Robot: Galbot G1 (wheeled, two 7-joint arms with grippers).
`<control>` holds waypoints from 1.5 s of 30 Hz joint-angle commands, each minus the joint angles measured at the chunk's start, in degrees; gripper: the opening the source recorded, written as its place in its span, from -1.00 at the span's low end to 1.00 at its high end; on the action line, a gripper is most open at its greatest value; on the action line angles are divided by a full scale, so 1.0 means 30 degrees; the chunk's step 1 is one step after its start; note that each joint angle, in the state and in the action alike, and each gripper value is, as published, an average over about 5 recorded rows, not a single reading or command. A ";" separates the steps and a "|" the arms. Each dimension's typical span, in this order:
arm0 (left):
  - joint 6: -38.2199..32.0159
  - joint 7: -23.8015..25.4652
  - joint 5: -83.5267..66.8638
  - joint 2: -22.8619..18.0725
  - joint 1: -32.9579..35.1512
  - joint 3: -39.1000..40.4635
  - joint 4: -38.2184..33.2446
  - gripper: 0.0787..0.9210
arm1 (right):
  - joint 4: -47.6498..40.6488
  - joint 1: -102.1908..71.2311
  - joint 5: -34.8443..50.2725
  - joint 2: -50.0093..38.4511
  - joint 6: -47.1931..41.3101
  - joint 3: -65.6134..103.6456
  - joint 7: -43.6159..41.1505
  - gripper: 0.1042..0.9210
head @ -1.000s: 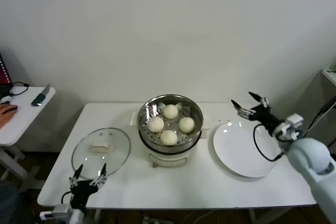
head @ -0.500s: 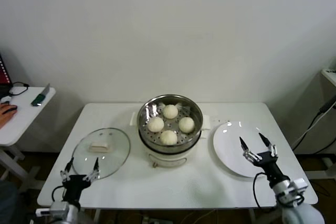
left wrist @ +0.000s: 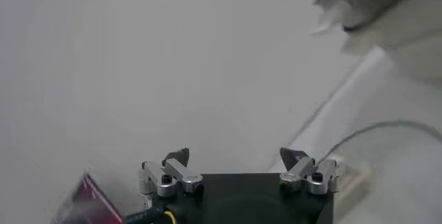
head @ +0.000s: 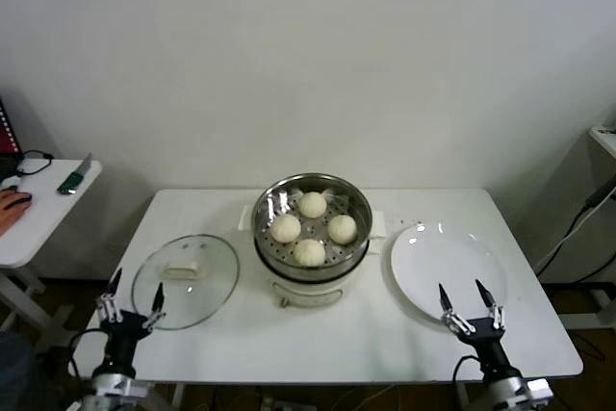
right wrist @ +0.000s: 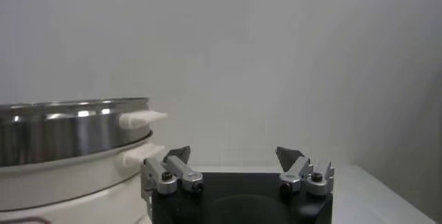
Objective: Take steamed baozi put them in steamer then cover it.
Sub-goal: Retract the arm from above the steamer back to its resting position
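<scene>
Four cream-white baozi point(head: 311, 228) lie in the shiny steel steamer point(head: 356, 243) on its white pot base at the table's middle. The steamer also shows in the right wrist view point(right wrist: 69, 128). The clear glass cover point(head: 185, 280) with its cream handle point(head: 183, 268) lies flat on the table, left of the steamer; its rim shows in the left wrist view point(left wrist: 387, 130). My left gripper point(head: 130, 306) is open and empty at the table's front left corner, just left of the cover. My right gripper point(head: 472, 307) is open and empty at the front right, by the plate's near edge.
A flat white plate point(head: 448, 267) lies right of the steamer. A side table point(head: 43, 209) with a green-handled knife point(head: 73, 177) and a person's hand point(head: 12, 205) stands at the far left. A wall runs behind the table.
My right gripper has swung from the far right of the plate down to the table's front edge. My left gripper has drawn back and left along the front edge. The baozi, steamer and cover have not moved.
</scene>
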 commanded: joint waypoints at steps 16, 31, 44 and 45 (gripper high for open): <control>-0.1111 -0.1900 1.0194 0.1412 -0.4318 0.0715 0.6887 0.77 | -0.0433 -0.0930 -0.1052 0.1501 0.1723 0.0015 0.0151 0.76; 0.1019 -0.1779 1.1606 0.0838 -0.6147 0.1471 0.7816 0.77 | -0.0007 -0.1119 -0.1353 0.1672 0.1584 0.0197 0.0403 0.76; 0.1392 -0.1653 1.2000 0.0938 -0.7153 0.2178 0.9002 0.77 | 0.0223 -0.1277 -0.1385 0.1781 0.1628 0.0335 0.0479 0.76; 0.1407 -0.1652 1.2023 0.0944 -0.7240 0.2202 0.9071 0.77 | 0.0227 -0.1286 -0.1384 0.1801 0.1629 0.0344 0.0484 0.76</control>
